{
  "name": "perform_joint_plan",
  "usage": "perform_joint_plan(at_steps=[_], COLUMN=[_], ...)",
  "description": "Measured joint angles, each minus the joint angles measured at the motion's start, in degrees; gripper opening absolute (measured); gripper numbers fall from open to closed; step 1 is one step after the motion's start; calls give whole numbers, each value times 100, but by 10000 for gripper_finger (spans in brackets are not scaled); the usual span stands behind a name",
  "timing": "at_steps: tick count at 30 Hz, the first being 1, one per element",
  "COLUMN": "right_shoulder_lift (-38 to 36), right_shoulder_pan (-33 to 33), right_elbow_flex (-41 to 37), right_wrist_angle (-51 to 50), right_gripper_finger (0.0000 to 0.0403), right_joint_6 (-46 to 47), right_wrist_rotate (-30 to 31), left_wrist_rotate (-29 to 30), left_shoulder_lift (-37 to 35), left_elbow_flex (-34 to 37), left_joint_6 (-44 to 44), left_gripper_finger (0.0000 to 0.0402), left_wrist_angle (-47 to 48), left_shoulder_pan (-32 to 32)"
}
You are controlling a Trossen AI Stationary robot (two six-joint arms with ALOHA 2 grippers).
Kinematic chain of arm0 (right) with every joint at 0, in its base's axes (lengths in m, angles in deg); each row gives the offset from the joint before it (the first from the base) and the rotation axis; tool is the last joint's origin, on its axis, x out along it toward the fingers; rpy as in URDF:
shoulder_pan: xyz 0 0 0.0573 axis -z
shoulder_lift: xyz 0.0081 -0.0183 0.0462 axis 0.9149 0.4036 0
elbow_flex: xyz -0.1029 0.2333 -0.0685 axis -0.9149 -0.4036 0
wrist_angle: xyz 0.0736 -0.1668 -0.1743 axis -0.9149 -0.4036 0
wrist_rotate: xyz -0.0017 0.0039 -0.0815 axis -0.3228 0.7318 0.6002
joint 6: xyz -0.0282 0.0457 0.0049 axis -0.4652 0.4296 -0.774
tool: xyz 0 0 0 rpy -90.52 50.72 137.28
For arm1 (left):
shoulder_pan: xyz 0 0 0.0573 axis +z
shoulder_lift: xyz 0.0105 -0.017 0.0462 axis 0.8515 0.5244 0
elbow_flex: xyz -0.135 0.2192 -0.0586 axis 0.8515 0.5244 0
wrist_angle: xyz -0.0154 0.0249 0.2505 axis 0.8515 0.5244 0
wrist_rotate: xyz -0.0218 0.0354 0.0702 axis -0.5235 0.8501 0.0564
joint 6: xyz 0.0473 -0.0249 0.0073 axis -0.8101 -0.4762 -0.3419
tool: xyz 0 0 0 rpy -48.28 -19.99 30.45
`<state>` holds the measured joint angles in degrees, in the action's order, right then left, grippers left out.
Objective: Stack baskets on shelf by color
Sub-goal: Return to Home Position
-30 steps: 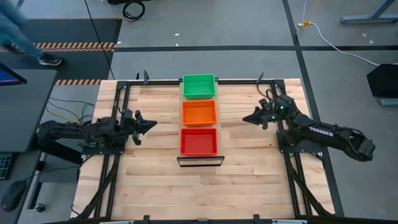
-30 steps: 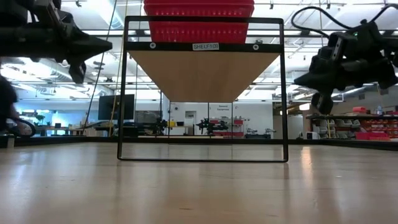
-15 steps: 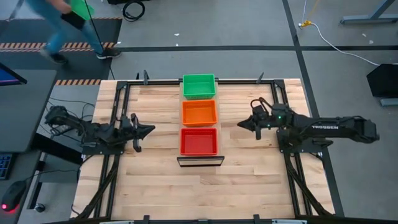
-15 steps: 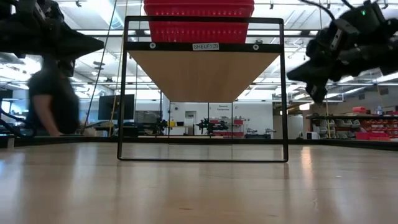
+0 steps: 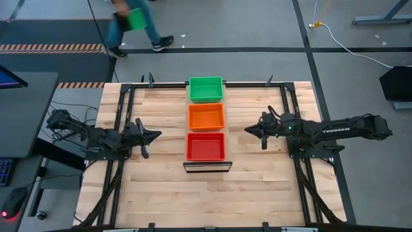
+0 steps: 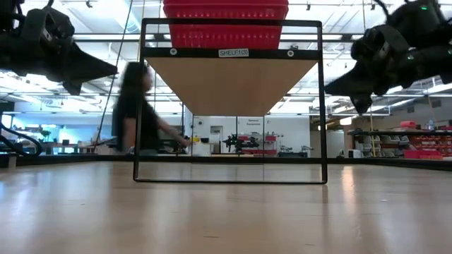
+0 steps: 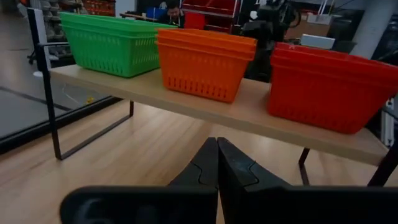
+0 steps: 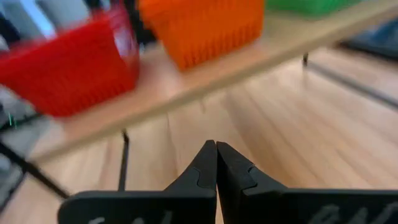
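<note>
Three stacks stand in a row on the shelf (image 7: 205, 104), sorted by colour: the green stack (image 5: 206, 89) at the far end, the orange stack (image 5: 206, 116) in the middle and the red stack (image 5: 206, 146) at the near end, each just beside the next. The left wrist view shows nested rims on the orange and red stacks. An exact count per stack cannot be confirmed. The left gripper (image 5: 154, 135) hangs over the table (image 5: 257, 193) to the left of the red stack and well apart from it. Its fingers are pressed together and hold nothing. The right gripper (image 5: 250, 129) hangs on the opposite side, level with the gap between the orange and red stacks and also well apart. Its fingers are likewise closed and empty. Over the last second the right arm has stretched out flatter, and its gripper has drifted slightly toward the near end. The left gripper has sunk a little. No stack has shifted. A person (image 5: 135, 22) has crossed the floor beyond the far edge of the table. Judgement: stacking is complete and both arms are clear of the stacks, so only parking remains. Risk to the stacks is low, since both grippers are clear of the shelf.
</note>
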<state>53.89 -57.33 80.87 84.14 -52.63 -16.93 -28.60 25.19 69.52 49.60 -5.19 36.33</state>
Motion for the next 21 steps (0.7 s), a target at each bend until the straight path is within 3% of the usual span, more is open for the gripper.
perform_joint_plan(at_steps=[4,10,17,21], right_shoulder_lift=[-2,89,14,-285], right_shoulder_pan=[-24,-75,-78,-76], right_elbow_flex=[-677,-799,-799,-799], right_wrist_angle=[1425,1309,3151,3058], right_gripper_finger=[1,1,1,3], right_joint_6=[139,-458,-606,-304], right_wrist_rotate=[389,441,426,415], left_wrist_rotate=[-4,-17,-69,-49], left_shoulder_lift=[-2,0,-2,-8], left_elbow_flex=[0,2,5,-17], left_joint_6=[-67,-21,-192,-245], left_gripper_finger=[0,0,0,1], left_wrist_angle=[70,292,-220,-381], left_shoulder_pan=[0,-2,-2,-2])
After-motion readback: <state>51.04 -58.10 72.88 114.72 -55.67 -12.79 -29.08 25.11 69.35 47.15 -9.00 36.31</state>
